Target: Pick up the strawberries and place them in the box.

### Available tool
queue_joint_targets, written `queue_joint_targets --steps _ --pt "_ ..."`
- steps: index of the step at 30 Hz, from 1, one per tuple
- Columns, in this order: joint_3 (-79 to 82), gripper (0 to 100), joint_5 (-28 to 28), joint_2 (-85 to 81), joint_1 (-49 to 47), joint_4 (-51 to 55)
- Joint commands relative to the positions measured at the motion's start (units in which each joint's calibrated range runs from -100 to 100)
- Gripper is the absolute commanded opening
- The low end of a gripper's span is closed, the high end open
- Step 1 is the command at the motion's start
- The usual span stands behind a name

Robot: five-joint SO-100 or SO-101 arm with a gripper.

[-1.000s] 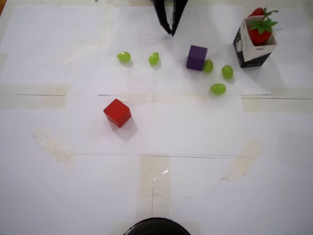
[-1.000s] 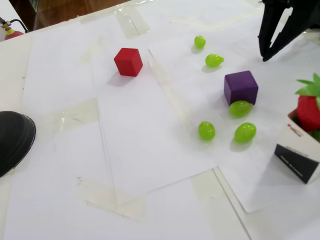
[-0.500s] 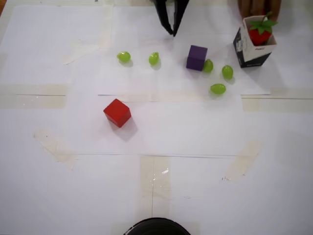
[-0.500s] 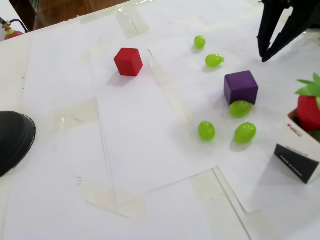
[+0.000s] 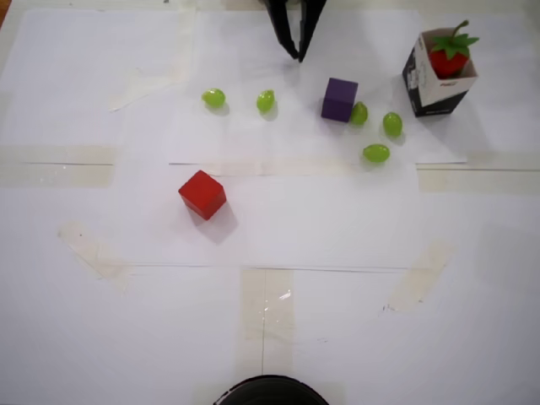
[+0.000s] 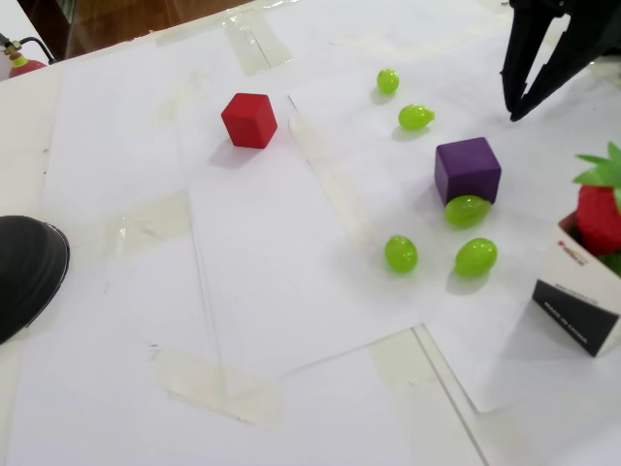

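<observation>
Filling the box [image 5: 419,80]: strawberries [image 5: 449,57], leafy tops up.

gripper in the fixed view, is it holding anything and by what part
Nothing is held. The gripper hangs closed and empty above the paper, and the one visible strawberry sits in the box.

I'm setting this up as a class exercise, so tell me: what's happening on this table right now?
A robot arm's gripper hangs empty over the far edge of the paper-covered table, fingertips together, holding nothing. A toy strawberry already sits in the small dark box. Five green grapes, a purple cube and a red cube lie untouched. No other strawberries are visible.
</observation>
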Motion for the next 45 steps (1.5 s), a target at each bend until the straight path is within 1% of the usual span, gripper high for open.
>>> queue_joint_targets --steps 1,8,20,45 --pt "0.00 0 0.10 -0.68 0.64 0.64" --pt "0.00 0 0.34 -0.68 0.49 1.05" --pt "0.00 0 -0.73 -0.68 -2.67 2.60" --pt "0.00 0 -1.81 -0.68 -2.97 2.68"
